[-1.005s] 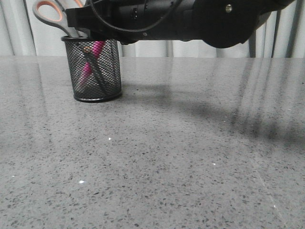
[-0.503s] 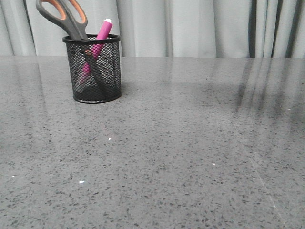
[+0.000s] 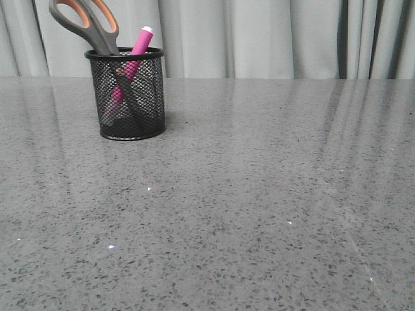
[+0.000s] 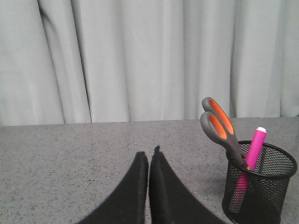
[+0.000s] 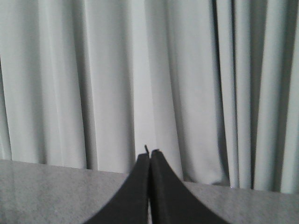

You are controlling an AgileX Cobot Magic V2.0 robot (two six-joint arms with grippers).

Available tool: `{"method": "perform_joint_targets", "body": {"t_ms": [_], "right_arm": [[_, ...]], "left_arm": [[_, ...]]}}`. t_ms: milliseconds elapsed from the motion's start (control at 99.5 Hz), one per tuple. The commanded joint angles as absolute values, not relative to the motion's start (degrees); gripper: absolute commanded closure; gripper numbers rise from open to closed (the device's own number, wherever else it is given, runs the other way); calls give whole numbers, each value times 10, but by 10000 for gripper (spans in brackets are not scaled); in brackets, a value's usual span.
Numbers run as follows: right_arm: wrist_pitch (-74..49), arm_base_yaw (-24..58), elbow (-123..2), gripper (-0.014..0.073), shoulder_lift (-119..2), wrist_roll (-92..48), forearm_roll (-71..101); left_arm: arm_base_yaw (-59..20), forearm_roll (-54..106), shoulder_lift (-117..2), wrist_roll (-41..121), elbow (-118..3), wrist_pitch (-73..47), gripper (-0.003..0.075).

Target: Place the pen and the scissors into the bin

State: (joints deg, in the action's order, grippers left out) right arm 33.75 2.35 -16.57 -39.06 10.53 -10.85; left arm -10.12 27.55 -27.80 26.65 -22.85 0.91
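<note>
Pen [image 3: 135,53] and scissors [image 3: 91,26] upright in bin [image 3: 128,97] — task apparently complete.
Both stiff, light; left gripper [image 4: 149,156] and right gripper [image 5: 149,155] pressed together, empty.

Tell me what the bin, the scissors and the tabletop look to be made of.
The bin: black wire mesh, likely painted metal, see-through with a solid rim. The scissors: matte dark grey handles, probably plastic, with orange lining in the loops; the blades are inside the mesh, so their material is unclear. The tabletop: grey speckled stone or composite, polished, since it reflects the curtain.
</note>
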Motion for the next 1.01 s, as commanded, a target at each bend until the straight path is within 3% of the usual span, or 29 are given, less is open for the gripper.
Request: {"method": "perform_joint_targets", "body": {"t_ms": [0,332,995], "right_arm": [[369,5,-120,660,-327,101,-103],[346,3,5,660,-177,101,-93],[343,3,5,662,-172,101,-92]], "left_arm": [[-100,282,-233,264,-212,51,742],[-100,307,-78,264,-124,51,742],[-100,307,-72,264,-121,55,742]]}}
